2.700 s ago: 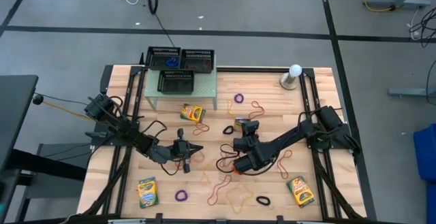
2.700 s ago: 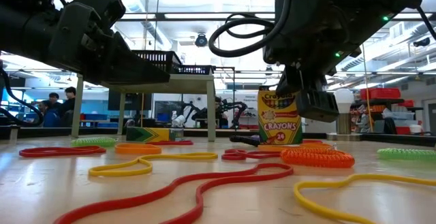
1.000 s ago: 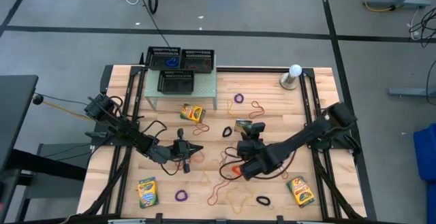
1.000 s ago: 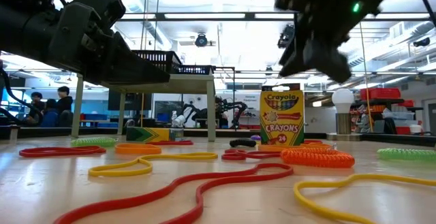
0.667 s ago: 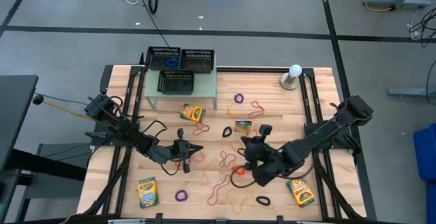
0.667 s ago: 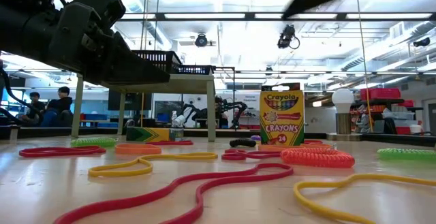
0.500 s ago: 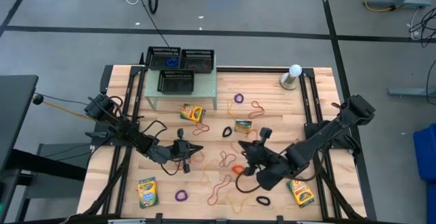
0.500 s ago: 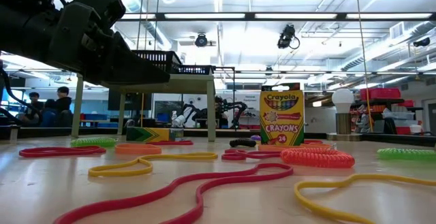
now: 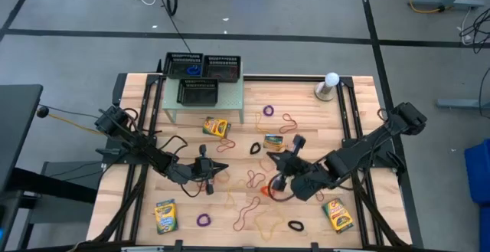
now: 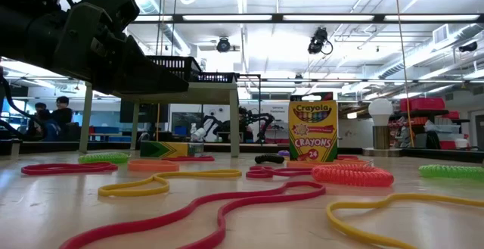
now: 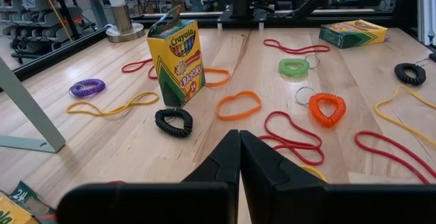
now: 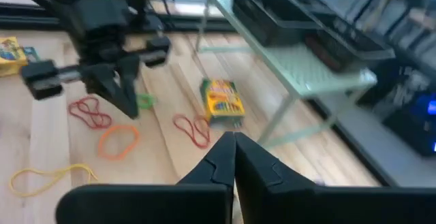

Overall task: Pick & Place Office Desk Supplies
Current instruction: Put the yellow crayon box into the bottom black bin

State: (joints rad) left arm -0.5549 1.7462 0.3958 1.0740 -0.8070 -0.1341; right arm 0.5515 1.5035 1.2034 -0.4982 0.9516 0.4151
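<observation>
1. Crayon packaging, a small yellow-and-green box (image 9: 164, 216), is seen lying flat near the front left corner of the wooden desk (image 9: 138, 91).
2. The left claw (image 9: 215, 169) is held clenched and empty over the desk's left-centre, pointing toward the middle, just above the surface.
3. A second yellow-and-green crayon box (image 9: 217, 126) is found lying beside the pale green raised shelf (image 9: 230, 99), on which three black mesh trays (image 9: 197, 90) are carried.
4. An upright yellow crayon box (image 9: 272, 142) is placed near the desk's centre, with a black coiled band (image 11: 174, 121) just beside it and an orange rubber-band loop (image 11: 239, 105) near it.
5. The right claw (image 9: 281, 182) is raised above the centre, fingers pressed together on nothing; thin red loops (image 9: 253, 179) and an orange coiled band (image 9: 266, 190) lie on the desk close by.
6. A fourth crayon box (image 9: 337, 214) is seen at the front right.
</observation>
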